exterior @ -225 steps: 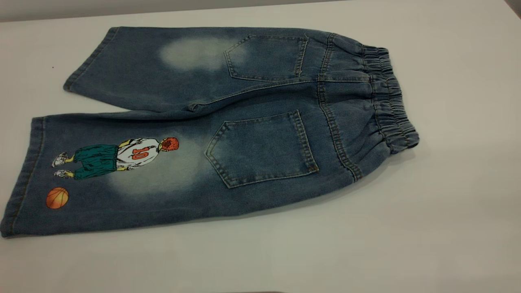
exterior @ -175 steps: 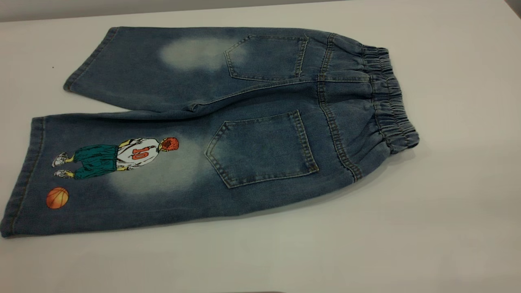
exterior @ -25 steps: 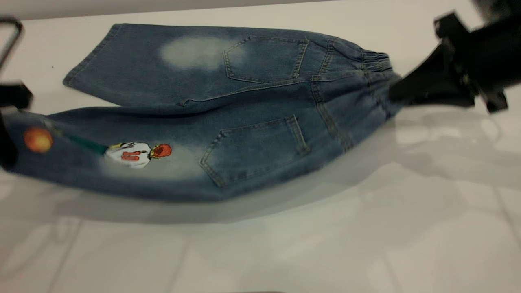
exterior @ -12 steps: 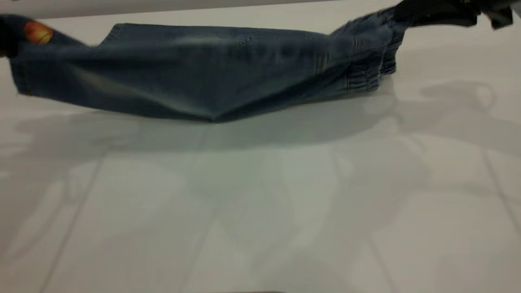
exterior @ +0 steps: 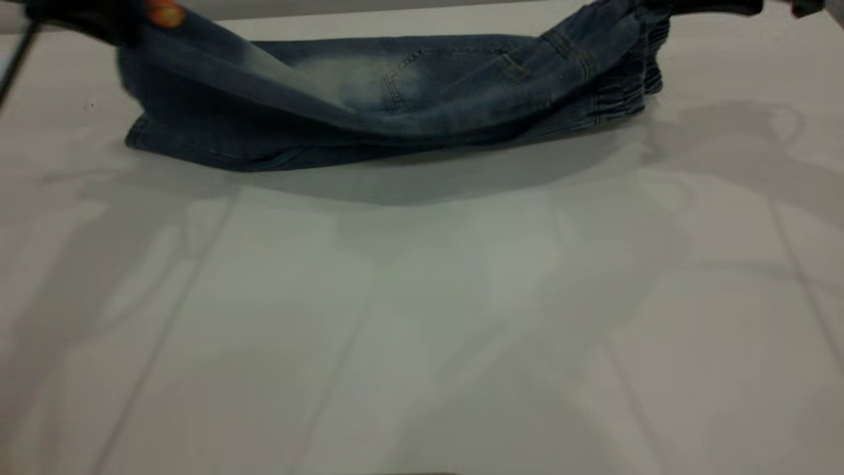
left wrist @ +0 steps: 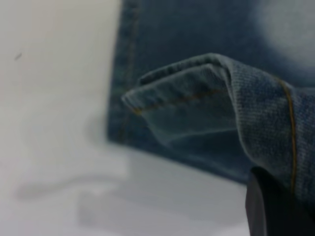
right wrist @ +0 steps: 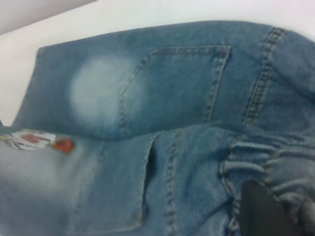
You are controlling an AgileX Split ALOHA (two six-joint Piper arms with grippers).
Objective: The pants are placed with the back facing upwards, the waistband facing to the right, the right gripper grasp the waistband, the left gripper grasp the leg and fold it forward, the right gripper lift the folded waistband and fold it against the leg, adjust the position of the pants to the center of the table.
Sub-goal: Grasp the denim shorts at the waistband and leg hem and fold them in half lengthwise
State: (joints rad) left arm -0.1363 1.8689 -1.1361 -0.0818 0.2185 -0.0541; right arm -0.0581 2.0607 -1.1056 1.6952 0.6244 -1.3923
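The blue denim pants (exterior: 428,99) lie at the far side of the white table (exterior: 422,330), their near half raised and draped over the far half. At the far left my left gripper (exterior: 86,16) is shut on the leg (exterior: 217,53), close to its hem beside the orange ball print (exterior: 163,13). In the left wrist view the hem (left wrist: 182,96) curls above a black finger (left wrist: 275,211). At the far right my right gripper (exterior: 699,6) is shut on the gathered waistband (exterior: 633,86), held above the table. The right wrist view shows the waistband (right wrist: 275,157) against a black finger (right wrist: 261,211), a back pocket (right wrist: 182,83) and part of the print (right wrist: 34,140).
A wide stretch of bare tabletop lies in front of the pants, crossed by the arms' shadows (exterior: 719,152). A thin black cable (exterior: 13,63) hangs at the far left edge. The table's far edge (exterior: 369,10) runs just behind the pants.
The pants first lay flat with no gripper in view. Both grippers then took the near leg and waistband, lifted them and carried that half back over the far half.
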